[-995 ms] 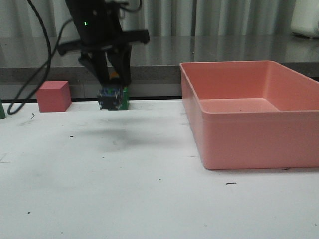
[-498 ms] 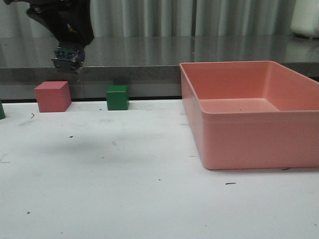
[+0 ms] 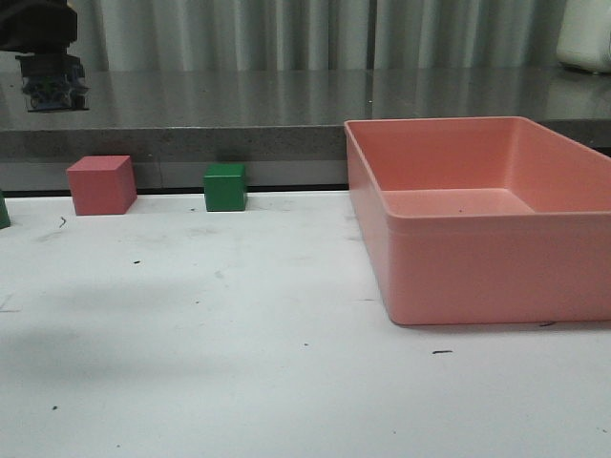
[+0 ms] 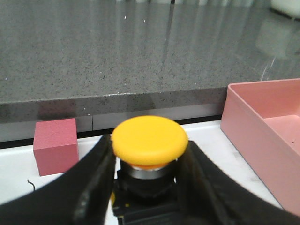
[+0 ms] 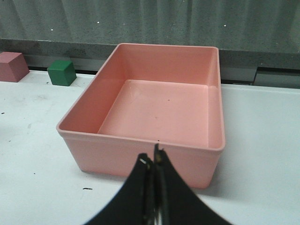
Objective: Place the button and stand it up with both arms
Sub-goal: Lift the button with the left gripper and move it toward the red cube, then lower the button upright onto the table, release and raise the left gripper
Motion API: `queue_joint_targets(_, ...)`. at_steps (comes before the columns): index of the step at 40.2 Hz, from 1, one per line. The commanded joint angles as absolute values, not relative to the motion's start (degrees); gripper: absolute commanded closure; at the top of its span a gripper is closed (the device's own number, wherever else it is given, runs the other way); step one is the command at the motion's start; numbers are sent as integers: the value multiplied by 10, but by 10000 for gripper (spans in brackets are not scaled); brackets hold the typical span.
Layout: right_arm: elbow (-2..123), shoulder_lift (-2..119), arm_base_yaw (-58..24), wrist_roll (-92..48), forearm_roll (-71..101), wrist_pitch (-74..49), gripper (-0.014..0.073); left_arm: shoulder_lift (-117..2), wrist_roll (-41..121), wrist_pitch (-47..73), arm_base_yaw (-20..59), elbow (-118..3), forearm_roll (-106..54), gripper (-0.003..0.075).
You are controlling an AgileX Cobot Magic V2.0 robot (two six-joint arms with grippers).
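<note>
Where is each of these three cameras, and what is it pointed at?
Front: low at the table edge, facing forward at the tray and cubes; left gripper at top left.
Left wrist: on that arm, over jaws clamping the button.
Right wrist: above shut jaws, facing the tray.
All three show the pink cube.

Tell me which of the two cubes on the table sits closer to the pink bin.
The green cube. It sits at the back of the table between the pink cube and the pink bin, so it is the nearer one; the pink cube lies farther left.
</note>
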State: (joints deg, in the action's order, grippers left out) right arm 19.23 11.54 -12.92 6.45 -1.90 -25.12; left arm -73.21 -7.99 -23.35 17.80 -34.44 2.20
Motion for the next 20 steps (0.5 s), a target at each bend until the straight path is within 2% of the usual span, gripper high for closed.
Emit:
queue_joint_targets(1,208,121,-127,60,-24,-203,660,-727,-82,-398,177,-315,22,624)
queue_joint_targets(13,208,121,-127,60,-24,-203,660,-844,-81,-472,176,-287,22,624)
queue_joint_targets(20,208,121,-127,60,-24,-203,660,-947,-79,-590,176,-285,22,624)
